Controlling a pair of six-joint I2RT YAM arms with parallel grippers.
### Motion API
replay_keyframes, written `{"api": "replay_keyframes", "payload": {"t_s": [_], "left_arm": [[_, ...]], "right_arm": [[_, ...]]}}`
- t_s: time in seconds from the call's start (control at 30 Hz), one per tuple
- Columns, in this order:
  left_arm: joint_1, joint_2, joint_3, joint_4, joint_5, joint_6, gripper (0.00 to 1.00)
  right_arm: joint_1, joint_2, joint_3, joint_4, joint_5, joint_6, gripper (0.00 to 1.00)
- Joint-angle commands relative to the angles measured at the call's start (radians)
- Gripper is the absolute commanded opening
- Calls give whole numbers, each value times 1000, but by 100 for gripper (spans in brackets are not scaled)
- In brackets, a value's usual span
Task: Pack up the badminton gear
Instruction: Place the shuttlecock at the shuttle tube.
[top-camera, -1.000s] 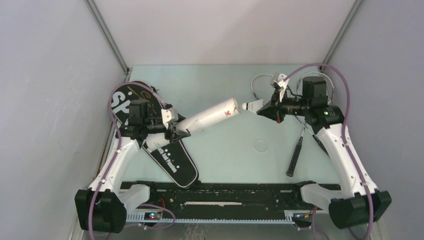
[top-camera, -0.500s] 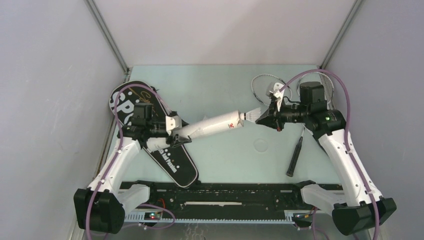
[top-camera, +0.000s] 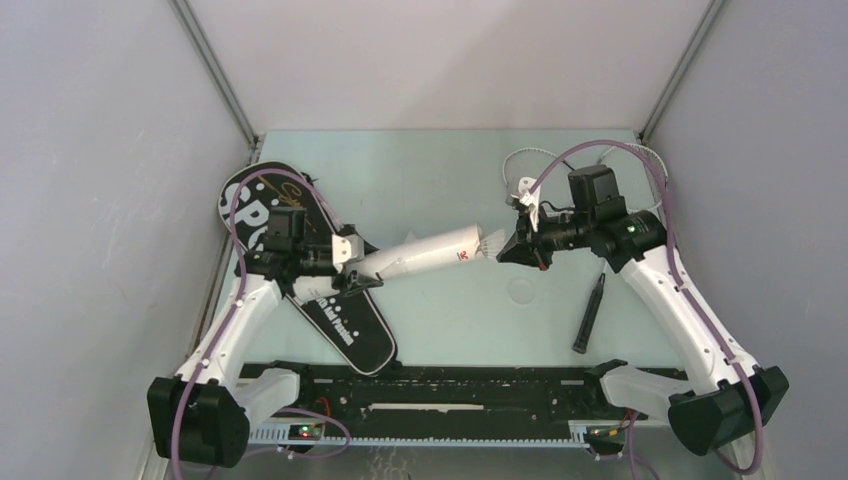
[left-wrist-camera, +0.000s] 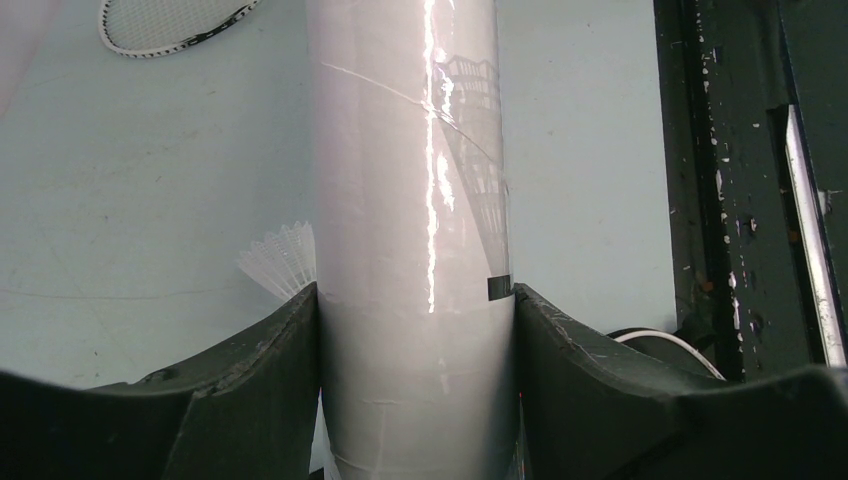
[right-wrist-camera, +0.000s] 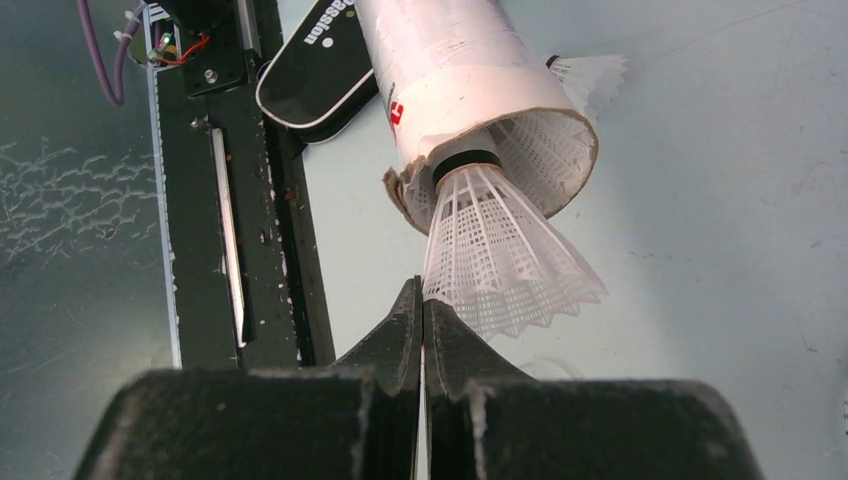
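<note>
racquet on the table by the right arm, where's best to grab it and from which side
Take the racquet by its black handle, straight down from above, jaws across its width. It lies flat on the table, the handle is its thickest part and sits in the open, while the thin shaft runs up under the right arm.

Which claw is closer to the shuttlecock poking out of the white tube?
Right. The right claw, shut, pinches the skirt rim of the shuttlecock at the mouth of the tube; the left claw grips the tube around its middle.
</note>
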Motion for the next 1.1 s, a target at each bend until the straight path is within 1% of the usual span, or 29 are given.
{"api": "replay_keyframes", "payload": {"t_s": [0.0, 0.2, 0.27, 0.33, 0.53, 0.67, 0.77, 0.97, 1.07], "left_arm": [[-14, -32, 35, 11, 36, 56, 42], [-24, -31, 28, 8, 36, 74, 43], [-26, -31, 29, 8, 36, 74, 43], [-27, -31, 29, 8, 33, 77, 43], [-27, -27, 35, 8, 37, 68, 42], [-27, -19, 44, 7, 47, 56, 42], [-27, -17, 46, 8, 52, 52, 42], [-27, -21, 46, 8, 49, 49, 42], [-27, -21, 47, 8, 47, 49, 41]], "right_arm": [[13, 14, 39, 27, -24, -1, 1], [27, 51, 41, 48, -77, 3, 5], [34, 65, 52, 27, -93, -13, 9], [37, 78, 64, 0, -112, -36, 15], [32, 70, 65, -58, -139, -106, 46], [24, 54, 65, -84, -163, -135, 59], [25, 52, 65, -105, -182, -156, 67], [23, 57, 65, -146, -180, -207, 80], [23, 49, 67, -164, -174, -229, 84]]}}
